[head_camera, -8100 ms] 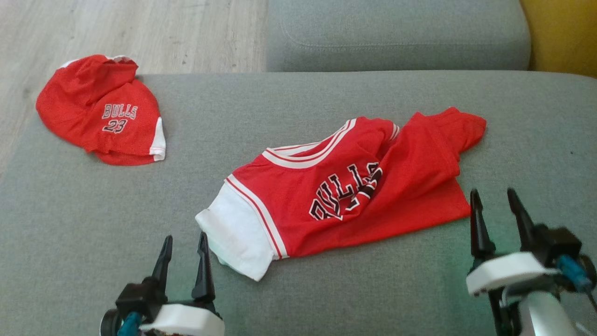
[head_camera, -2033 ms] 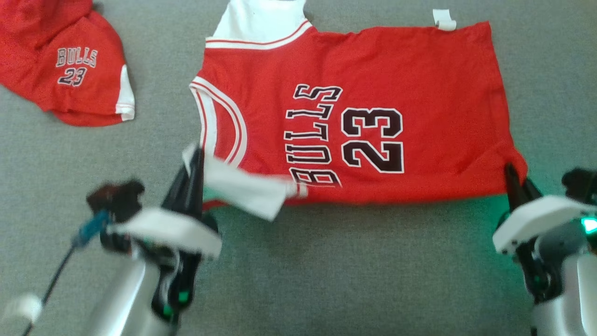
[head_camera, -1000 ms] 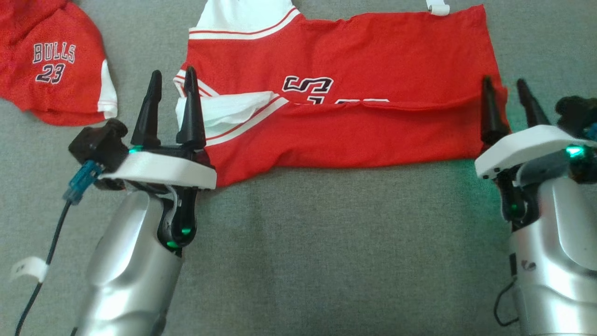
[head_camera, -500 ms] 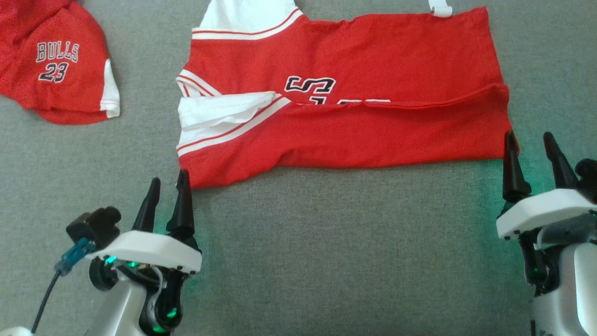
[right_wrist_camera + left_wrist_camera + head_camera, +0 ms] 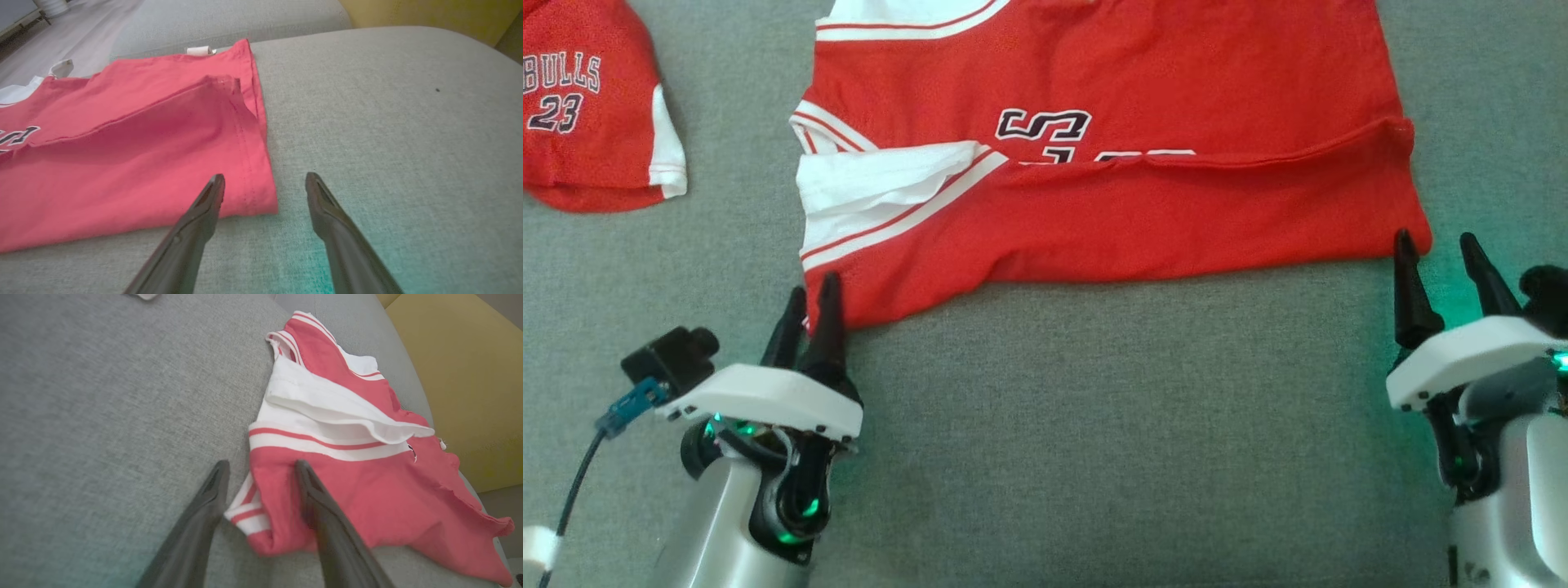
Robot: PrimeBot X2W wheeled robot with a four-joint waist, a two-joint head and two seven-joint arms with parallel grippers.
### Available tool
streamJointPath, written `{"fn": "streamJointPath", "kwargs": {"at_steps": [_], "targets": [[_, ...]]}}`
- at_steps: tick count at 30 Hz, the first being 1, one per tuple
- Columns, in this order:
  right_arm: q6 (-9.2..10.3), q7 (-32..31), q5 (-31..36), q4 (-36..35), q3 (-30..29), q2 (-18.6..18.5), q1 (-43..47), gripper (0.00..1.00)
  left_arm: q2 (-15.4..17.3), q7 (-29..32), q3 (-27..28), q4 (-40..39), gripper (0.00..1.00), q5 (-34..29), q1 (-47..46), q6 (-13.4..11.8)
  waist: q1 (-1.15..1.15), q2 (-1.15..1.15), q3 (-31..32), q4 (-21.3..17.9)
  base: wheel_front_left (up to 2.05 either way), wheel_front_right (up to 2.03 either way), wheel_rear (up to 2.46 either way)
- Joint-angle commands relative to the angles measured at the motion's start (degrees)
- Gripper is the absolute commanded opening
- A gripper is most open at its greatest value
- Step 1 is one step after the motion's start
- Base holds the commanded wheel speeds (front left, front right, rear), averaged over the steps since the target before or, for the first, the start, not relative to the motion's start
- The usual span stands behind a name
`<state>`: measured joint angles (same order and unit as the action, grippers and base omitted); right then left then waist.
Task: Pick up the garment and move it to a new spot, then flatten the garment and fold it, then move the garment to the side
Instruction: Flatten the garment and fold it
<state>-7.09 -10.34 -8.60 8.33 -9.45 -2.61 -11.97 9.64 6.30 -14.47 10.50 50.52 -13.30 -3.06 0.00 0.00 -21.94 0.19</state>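
The red Bulls jersey [image 5: 1135, 212] lies flat on the grey sofa cushion [image 5: 1094, 425], its near half folded up over the lettering. My left gripper [image 5: 813, 292] is open at the jersey's near left corner. In the left wrist view that striped corner [image 5: 245, 506] sits between the two fingers of the left gripper [image 5: 260, 467]. My right gripper [image 5: 1436, 241] is open at the near right corner. In the right wrist view the right gripper [image 5: 264, 176] straddles the jersey's corner [image 5: 261, 200], with one finger over the cloth.
Red Bulls shorts [image 5: 580, 122] lie bunched at the far left of the cushion. A yellow cushion [image 5: 461, 375] stands beyond the jersey, and a second grey cushion [image 5: 229, 20] with wood floor [image 5: 81, 24] lies behind. Bare cushion stretches in front of the jersey.
The jersey's near half was folded over, both grippers let go and drew back. Since half a second ago the left fingers have narrowed around the near left corner; the camera has shifted slightly.
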Motion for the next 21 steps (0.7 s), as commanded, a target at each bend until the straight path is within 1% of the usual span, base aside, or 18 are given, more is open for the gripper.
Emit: {"fn": "streamJointPath", "kwargs": {"at_steps": [1, 2, 8, 9, 10, 11, 16, 21], "targets": [[-0.4, -0.2, -0.3, -1.5, 1.1, -0.3, -1.6, 1.0, 0.2, 0.8, 1.3, -0.1, 0.31, 0.5, -0.2, 0.2, 0.0, 0.0, -0.1, 0.0, 0.0, 0.0, 0.0], [-0.4, -0.4, -0.2, -0.5, 0.8, -0.3, -2.1, 1.0, 0.1, 0.9, 1.0, -0.2, 0.0, 0.5, -0.3, 0.4, 0.0, 0.0, -0.2, 0.1, 0.0, 0.0, 0.0], [-0.4, -1.5, -2.4, 6.4, 1.3, -0.3, -5.1, 1.0, -0.4, -0.7, 0.5, -1.6, 0.0, -0.1, -1.6, 1.6, 0.0, 0.0, -0.4, 1.0, 0.0, 0.0, 0.0], [-0.4, -1.6, -3.1, 7.5, 1.4, -0.3, -5.5, 0.75, -0.4, -1.2, 0.6, -2.0, 0.0, -0.2, -1.8, 1.7, 0.0, 0.0, -0.3, 1.2, 0.0, 0.0, 0.0], [-0.4, -1.6, -3.4, 8.4, 1.5, -0.3, -6.0, 0.44, -0.3, -1.6, 0.7, -2.4, 0.0, -0.4, -2.1, 1.8, 0.0, 0.0, -0.3, 1.3, 0.0, 0.0, 0.0], [-0.4, -1.2, -3.1, 9.2, 1.4, -0.3, -6.5, 0.0, -0.2, -2.0, 0.8, -3.0, 0.0, -0.6, -2.3, 1.9, 0.0, 0.0, -0.1, 1.5, 0.0, 0.0, 0.0], [-0.4, 1.1, -3.6, 9.9, 0.4, -0.3, -8.3, 0.0, 0.9, -3.0, 1.3, -7.0, 0.0, -1.8, -3.0, 1.6, 0.0, 0.0, 1.4, 2.0, 0.0, 0.0, 0.0], [-0.4, 0.5, -5.4, 6.0, -1.3, -0.3, -7.5, 0.0, 2.6, -2.0, 1.0, -13.9, 0.0, -3.0, -2.3, 0.9, 0.0, 0.0, 3.4, 2.3, 0.0, 0.0, 0.0]]}}
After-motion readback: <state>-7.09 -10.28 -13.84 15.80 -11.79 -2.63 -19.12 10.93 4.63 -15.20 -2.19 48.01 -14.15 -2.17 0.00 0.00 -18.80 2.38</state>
